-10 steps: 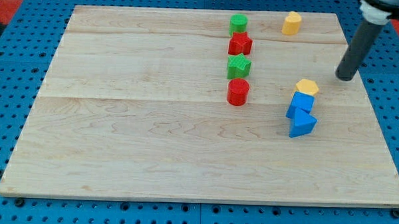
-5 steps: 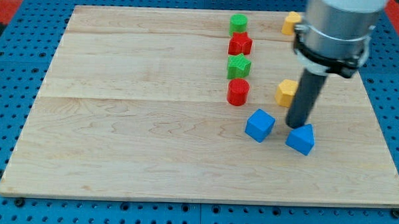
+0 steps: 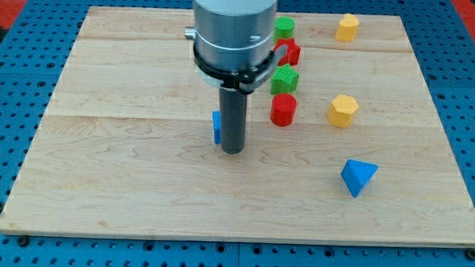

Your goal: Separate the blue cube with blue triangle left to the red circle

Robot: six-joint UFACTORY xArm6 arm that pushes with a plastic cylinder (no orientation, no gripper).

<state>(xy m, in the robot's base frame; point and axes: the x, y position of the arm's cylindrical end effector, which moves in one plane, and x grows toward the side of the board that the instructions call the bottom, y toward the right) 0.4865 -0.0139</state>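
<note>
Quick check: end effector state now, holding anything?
No gripper here: my tip is a bare rod, holding nothing. It sits against the blue cube, mostly hidden behind the rod, left of the red circle.

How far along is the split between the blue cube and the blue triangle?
Done: blue triangle sits alone at the view's lower right, far from the blue cube. In hand: my tip is against the cube's right side, mostly hiding it, left of the red circle. Left: nothing obvious, perhaps backing off.
</note>
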